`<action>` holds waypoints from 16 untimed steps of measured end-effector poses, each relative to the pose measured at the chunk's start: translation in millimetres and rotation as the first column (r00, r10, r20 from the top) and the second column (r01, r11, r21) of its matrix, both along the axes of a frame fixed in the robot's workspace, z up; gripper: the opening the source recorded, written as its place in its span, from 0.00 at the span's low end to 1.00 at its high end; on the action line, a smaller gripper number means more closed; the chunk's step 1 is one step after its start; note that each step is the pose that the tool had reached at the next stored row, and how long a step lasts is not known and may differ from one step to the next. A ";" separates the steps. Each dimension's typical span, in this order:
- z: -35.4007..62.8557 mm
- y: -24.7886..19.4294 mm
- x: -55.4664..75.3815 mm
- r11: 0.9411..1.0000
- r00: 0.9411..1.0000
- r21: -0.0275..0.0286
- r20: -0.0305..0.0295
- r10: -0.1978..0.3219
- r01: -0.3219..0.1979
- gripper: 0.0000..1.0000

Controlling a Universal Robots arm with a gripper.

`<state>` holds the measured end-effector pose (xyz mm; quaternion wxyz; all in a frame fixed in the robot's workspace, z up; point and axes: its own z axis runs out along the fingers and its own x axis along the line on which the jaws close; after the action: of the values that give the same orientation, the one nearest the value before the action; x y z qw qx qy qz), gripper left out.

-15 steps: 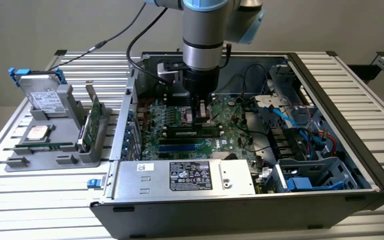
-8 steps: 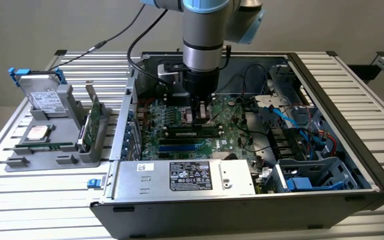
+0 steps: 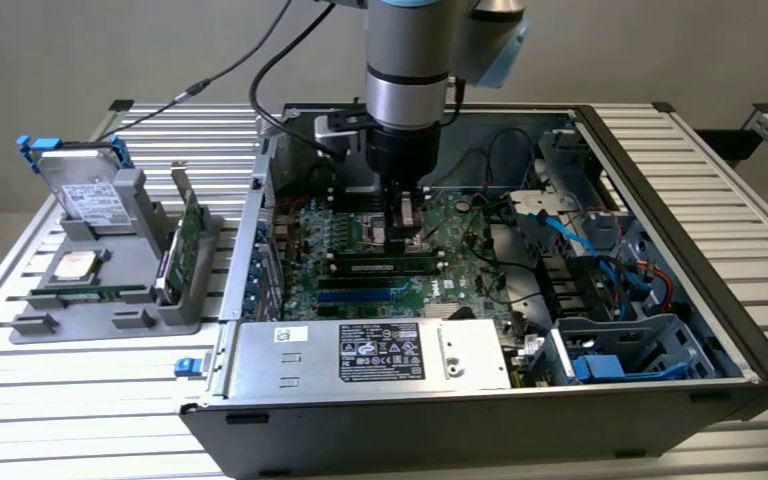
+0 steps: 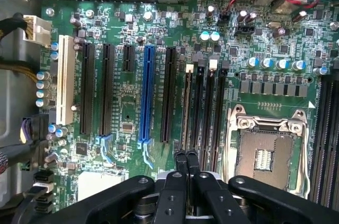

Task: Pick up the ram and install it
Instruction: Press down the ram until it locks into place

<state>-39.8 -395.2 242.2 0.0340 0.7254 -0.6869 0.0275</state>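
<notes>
The open black steel computer case [image 3: 744,350] lies on a ribbed aluminium table [image 3: 77,400]. Inside, the green motherboard [image 4: 132,102] carries long black slots and one blue slot [image 4: 146,94]. The arm's gripper [image 4: 186,163] hangs low over the board, its black fingers [image 4: 180,161] pressed together, pinching nothing visible. The ram [image 3: 384,266], a thin green stick with dark chips, sits in the grey holder, left of the case in the exterior view.

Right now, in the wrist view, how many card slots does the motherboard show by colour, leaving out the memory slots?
White card slot: 1
Blue card slot: 1
Black card slots: 4
Total: 6
</notes>
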 end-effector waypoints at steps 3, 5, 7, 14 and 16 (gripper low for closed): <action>4.5 0.0 0.0 1.000 1.000 0.000 0.000 0.000 0.000 0.10; 4.5 0.0 0.0 1.000 1.000 0.000 0.000 0.000 0.000 0.10; 4.5 0.0 0.0 1.000 1.000 0.000 0.000 0.000 0.000 0.10; 4.5 0.0 0.0 1.000 1.000 0.000 0.000 0.000 0.000 0.10; 4.5 0.0 0.0 1.000 1.000 0.000 0.000 0.000 0.000 0.10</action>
<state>-39.8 -395.2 246.7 0.0339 0.7254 -0.6869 0.0274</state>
